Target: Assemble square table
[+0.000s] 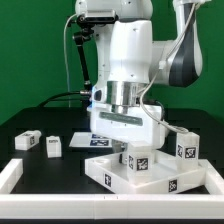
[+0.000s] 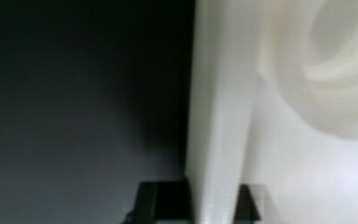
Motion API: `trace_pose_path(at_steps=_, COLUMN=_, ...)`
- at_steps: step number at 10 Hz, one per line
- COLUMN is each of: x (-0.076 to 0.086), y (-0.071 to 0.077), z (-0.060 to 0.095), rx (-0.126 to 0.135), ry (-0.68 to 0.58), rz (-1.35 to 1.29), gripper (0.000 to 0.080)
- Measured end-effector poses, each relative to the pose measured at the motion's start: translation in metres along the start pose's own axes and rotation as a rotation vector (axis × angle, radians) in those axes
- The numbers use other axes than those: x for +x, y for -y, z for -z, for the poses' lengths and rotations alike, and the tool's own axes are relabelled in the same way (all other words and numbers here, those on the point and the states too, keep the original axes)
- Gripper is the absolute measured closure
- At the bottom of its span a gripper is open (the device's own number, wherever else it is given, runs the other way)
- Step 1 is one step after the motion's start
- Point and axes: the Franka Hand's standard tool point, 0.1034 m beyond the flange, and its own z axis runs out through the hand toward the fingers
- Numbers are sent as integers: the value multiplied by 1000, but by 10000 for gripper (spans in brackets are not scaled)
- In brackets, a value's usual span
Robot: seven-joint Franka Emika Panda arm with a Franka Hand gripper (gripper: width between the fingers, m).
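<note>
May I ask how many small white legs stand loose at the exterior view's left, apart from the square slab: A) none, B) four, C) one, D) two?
D: the far-left leg and the second leg next to it stand on their own at the exterior view's left, clear of the slab.

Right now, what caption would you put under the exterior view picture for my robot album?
Robot arm's claw down at the white square slab, two loose legs on the exterior view's left.
</note>
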Motion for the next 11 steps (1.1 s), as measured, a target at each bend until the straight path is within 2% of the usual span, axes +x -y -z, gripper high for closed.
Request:
trace_pose_path(at_steps=3, x=28, y=-3, z=0, rx=7, ry=-72, rz=407, gripper=744)
trace_pose_path(at_steps=6, x=29, y=-2, z=0, rx=6, ry=-75, rz=525, gripper=744)
trace_pose_path(at_steps=7, x=32, y=2, z=0, rx=9, ry=-74, rz=605, gripper=744)
trace_pose_path(at_steps=8, x=43, y=14, z=2, rx=19, ry=-84, rz=761, gripper=742)
trace_pose_path(at_steps=9, x=45, y=22, z=2, rx=24, ry=-94, rz=857, gripper=742)
trace_pose_path(at_steps=11, x=52, y=24, z=4, rx=26, ry=-110, rz=986, gripper=742)
